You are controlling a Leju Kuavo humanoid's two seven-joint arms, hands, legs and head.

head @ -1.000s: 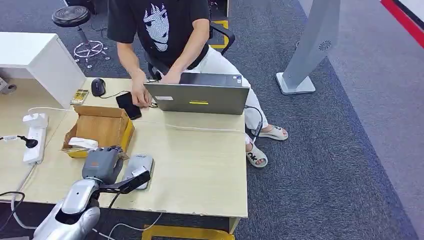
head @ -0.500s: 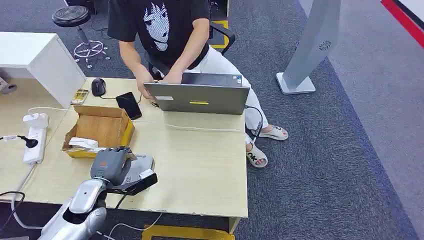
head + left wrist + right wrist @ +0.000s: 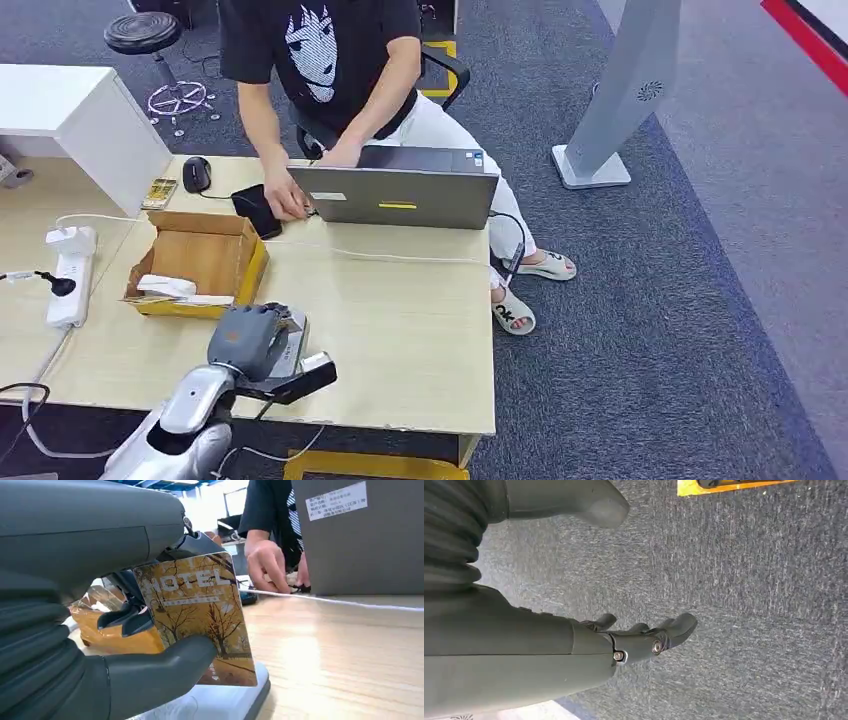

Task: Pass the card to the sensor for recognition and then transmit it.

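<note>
A person (image 3: 330, 60) in a black printed T-shirt sits at the far side of the counter (image 3: 410, 320), hands at a grey laptop (image 3: 395, 195); a black phone (image 3: 257, 210), a mouse (image 3: 196, 173), an open cardboard box (image 3: 200, 255) and a white power strip (image 3: 68, 270) lie nearby.

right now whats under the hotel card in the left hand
The left hand holds the hotel card just above the white card reader on the table. The hand covers most of the reader's top.
</note>
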